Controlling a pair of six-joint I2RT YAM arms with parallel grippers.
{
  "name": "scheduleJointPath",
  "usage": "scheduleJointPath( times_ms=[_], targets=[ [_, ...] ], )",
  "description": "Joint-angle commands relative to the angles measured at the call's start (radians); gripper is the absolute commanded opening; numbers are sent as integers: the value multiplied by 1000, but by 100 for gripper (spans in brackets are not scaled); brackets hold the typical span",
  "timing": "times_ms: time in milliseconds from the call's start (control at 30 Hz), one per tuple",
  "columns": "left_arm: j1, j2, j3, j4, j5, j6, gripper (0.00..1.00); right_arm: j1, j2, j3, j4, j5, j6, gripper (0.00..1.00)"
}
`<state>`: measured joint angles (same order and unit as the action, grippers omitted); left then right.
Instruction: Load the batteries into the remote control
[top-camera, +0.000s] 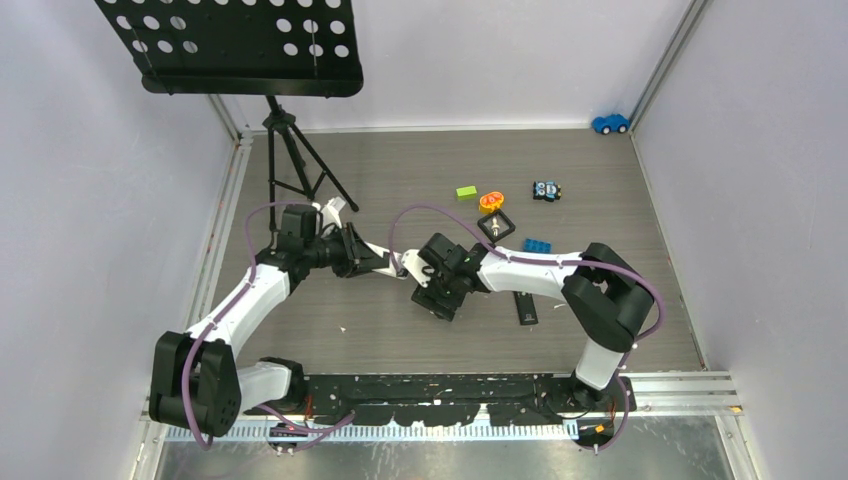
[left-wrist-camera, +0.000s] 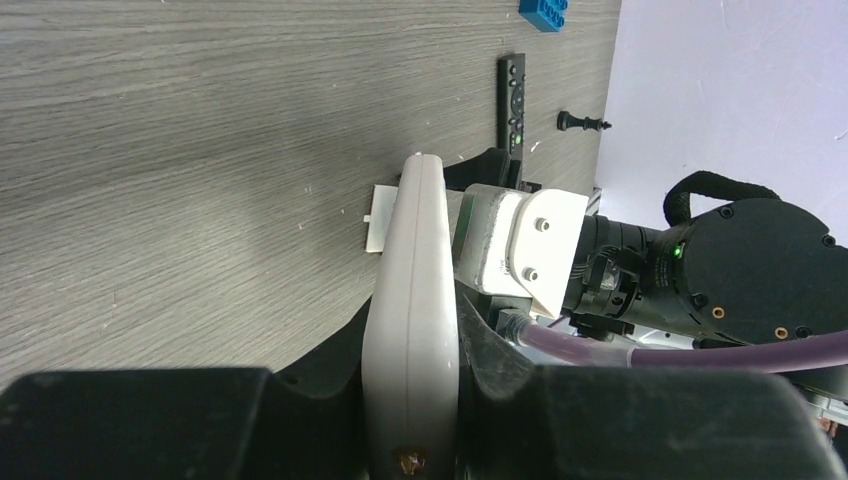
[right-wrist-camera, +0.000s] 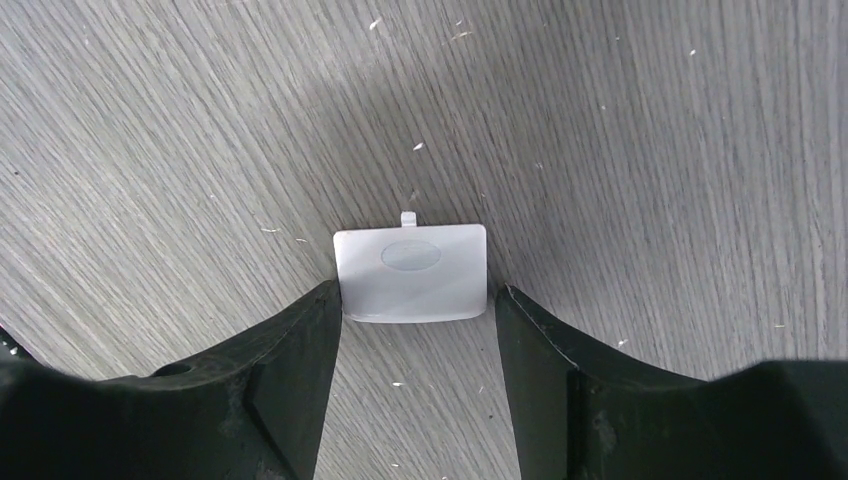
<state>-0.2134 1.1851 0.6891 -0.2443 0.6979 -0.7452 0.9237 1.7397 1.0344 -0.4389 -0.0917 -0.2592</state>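
Note:
My left gripper (top-camera: 362, 262) (left-wrist-camera: 410, 325) is shut on a pale grey remote control (left-wrist-camera: 412, 290), holding it on edge above the table with its tip toward my right gripper. My right gripper (top-camera: 420, 288) (right-wrist-camera: 415, 295) is open and points down at the table. Its two fingertips stand on either side of a small light grey battery cover (right-wrist-camera: 410, 272), which lies flat on the wood. The cover also shows beside the remote's tip in the left wrist view (left-wrist-camera: 375, 215). No batteries show in any view.
A black remote (top-camera: 525, 307) (left-wrist-camera: 511, 100) lies right of my right gripper, with a black chess piece (left-wrist-camera: 582, 122) beyond it. Farther back lie a blue brick (top-camera: 537, 245), a green brick (top-camera: 466, 192), an orange toy (top-camera: 490, 202) and a black music stand (top-camera: 290, 150).

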Motion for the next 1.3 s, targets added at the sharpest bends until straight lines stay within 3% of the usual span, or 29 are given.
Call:
scheduleJointPath(
  times_ms=[0, 167, 600, 800, 933, 1267],
  targets=[
    [12, -22, 0, 27, 28, -2, 0, 9, 33, -19, 26, 19, -6, 62],
    [14, -19, 0, 31, 37, -4, 0, 9, 40, 1, -18, 8, -4, 38],
    [9, 6, -38, 63, 99, -8, 0, 10, -270, -134, 103, -11, 32, 38],
    [-74, 63, -47, 106, 131, -14, 0, 9, -387, -182, 163, 9, 56, 39],
    [-120, 84, -63, 187, 159, -67, 0, 17, -394, -158, 128, -6, 60, 39],
    [-136, 113, -54, 146, 140, -47, 0, 68, -403, -133, 131, 30, 56, 40]
  ],
)
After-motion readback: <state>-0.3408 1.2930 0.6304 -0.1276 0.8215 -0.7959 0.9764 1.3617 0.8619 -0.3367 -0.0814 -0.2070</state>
